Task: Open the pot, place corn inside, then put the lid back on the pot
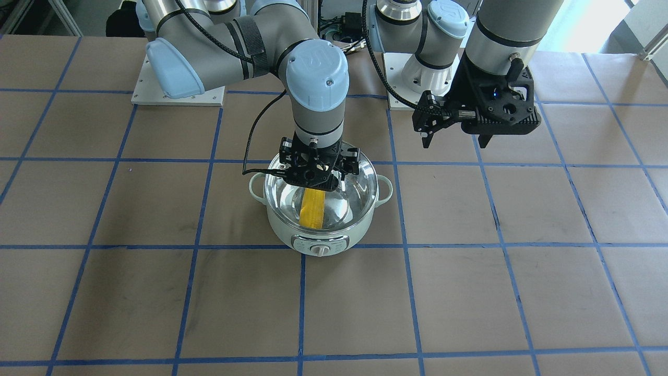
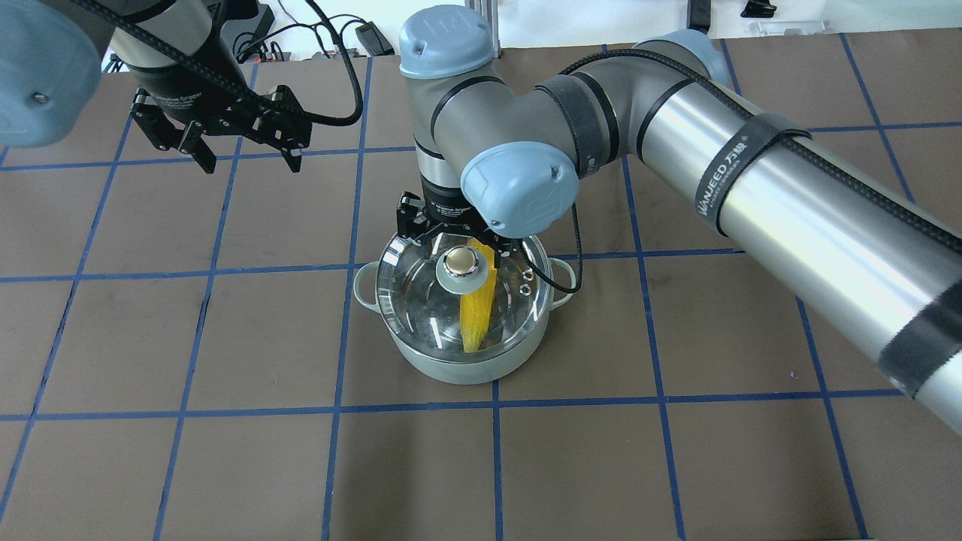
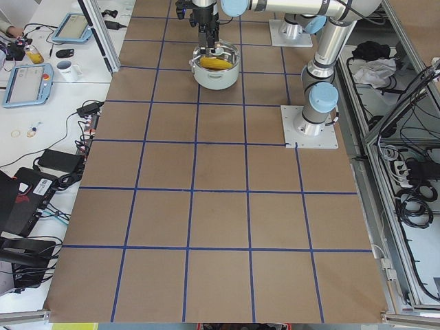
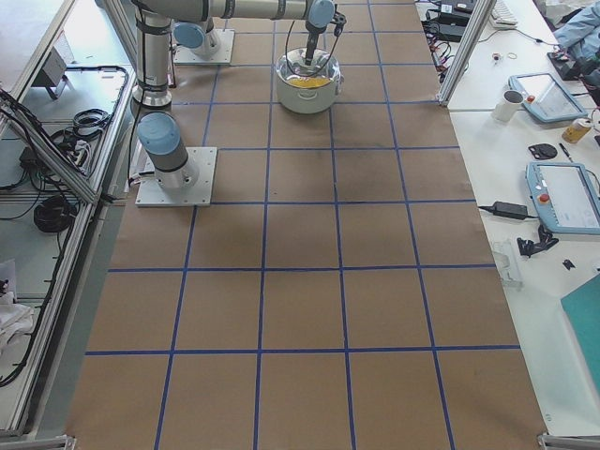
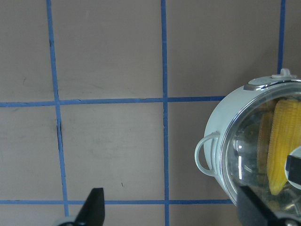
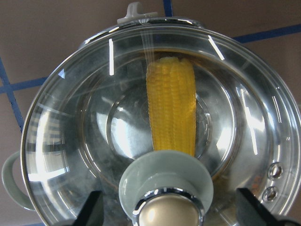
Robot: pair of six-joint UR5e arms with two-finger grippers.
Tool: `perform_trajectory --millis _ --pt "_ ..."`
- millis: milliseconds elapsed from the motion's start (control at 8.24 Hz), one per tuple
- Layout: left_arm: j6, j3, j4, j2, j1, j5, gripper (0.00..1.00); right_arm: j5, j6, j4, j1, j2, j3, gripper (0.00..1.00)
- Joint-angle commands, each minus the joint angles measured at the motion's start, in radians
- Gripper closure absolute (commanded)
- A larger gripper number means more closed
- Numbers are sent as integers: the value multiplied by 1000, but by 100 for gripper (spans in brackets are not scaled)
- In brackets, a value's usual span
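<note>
**One move left: getting clear of the knob**

Brown paper gridded with blue tape covers the table [image 2: 225,466]. The right arm [image 2: 751,195] reaches across it from the right of the overhead view and stands over the pot [image 2: 451,372], which sits near the middle of that view, just beside a tape crossing.

The lid [image 2: 409,300] lies on the pot. Its metal rim follows the pot's rim all round, as far as the overhead and right wrist views show, so I judge it seated rather than tilted. Through the glass, the corn [image 2: 475,315] lies inside on the steel floor, one end running under the knob [image 2: 461,261].

The right gripper [image 2: 462,252] hangs directly above that knob. Its fingers [image 6: 91,209] are spread wide, one on each side, with a gap to the knob on both sides, and it holds nothing. The left gripper [image 2: 249,161] hovers well apart from the pot over bare paper, likewise spread wide and empty.

With the corn in and the lid on, the task looks to be at the tail of its closing step. The next move calls for the right gripper to rise straight up with its jaws wide, so that neither finger catches the knob. The main risk is sideways drift, since a glass lid that only rests on the rim could be nudged off its seat. The left arm has nothing to do.
</note>
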Motion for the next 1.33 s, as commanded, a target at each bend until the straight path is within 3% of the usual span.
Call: perform_trajectory --millis 0,243,485,728,971,1214 --pt "0 0 2 0 -1 0 0 -9 -21 2 -10 -32 -1 0" --pt "-3 0 3 -3 0 -6 0 -37 -65 86 -103 -133 0 0" --pt "-6 0 3 -3 -1 -11 0 -38 -284 235 -235 -250 0 0" --pt "-20 0 12 -8 0 -9 0 -43 -425 295 -365 -334 0 0" --pt "-154 2 15 -2 -1 -5 0 -43 -502 341 -401 -362 0 0" --pt "-158 3 15 1 -2 -2 0 -66 -581 343 -409 -362 2 0"
